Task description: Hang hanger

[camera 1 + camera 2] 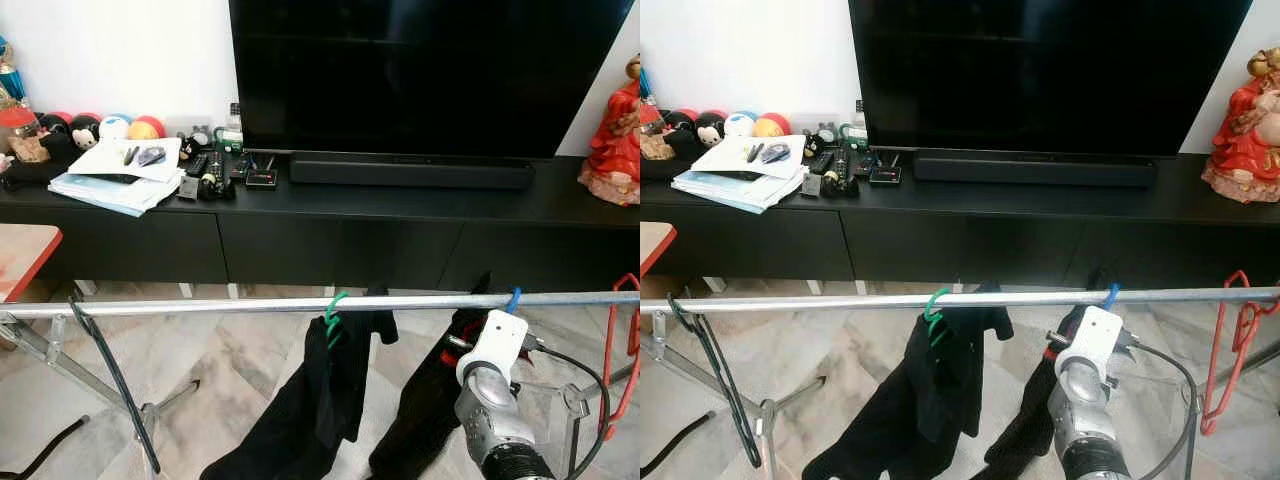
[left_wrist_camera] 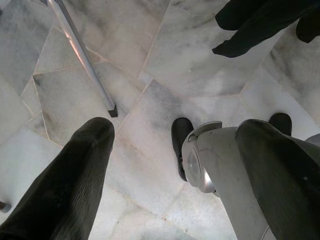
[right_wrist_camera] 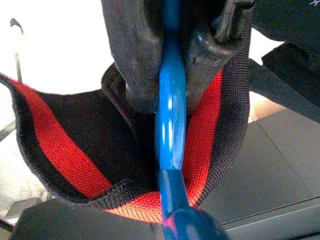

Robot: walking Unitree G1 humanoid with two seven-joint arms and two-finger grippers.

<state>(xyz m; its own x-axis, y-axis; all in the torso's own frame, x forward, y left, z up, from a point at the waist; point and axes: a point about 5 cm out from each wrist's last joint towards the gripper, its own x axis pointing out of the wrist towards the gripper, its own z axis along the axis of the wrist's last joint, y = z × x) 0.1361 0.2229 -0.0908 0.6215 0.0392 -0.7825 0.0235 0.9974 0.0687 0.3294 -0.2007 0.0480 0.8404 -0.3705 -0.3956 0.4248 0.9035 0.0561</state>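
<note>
Pincer on my right arm [image 3: 170, 60] is clamped tight on the blue hanger [image 3: 170, 130], whose hook sits over the rail [image 1: 250, 305]. Left pincer [image 2: 175, 165] hangs idle, fingers apart. If I let go too early, I reckon the black garment [image 1: 430, 400] drags it off.

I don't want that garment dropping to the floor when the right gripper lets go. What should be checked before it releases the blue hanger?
1. Blue hanger hook over the metal rail: ok, it curls over the top in both eye views.
2. Right gripper hold: ok, fingers shut on the hook's neck.
3. Black garment with red collar trim on the hanger: ok, the collar wraps its neck.
4. Spacing from the green hanger and red hanger: ok, apart on both sides.
5. Hook fully seated on the rail: cannot tell, the wrist blocks it.
6. Left gripper out of the way: ok, open, pointing at the floor.
</note>
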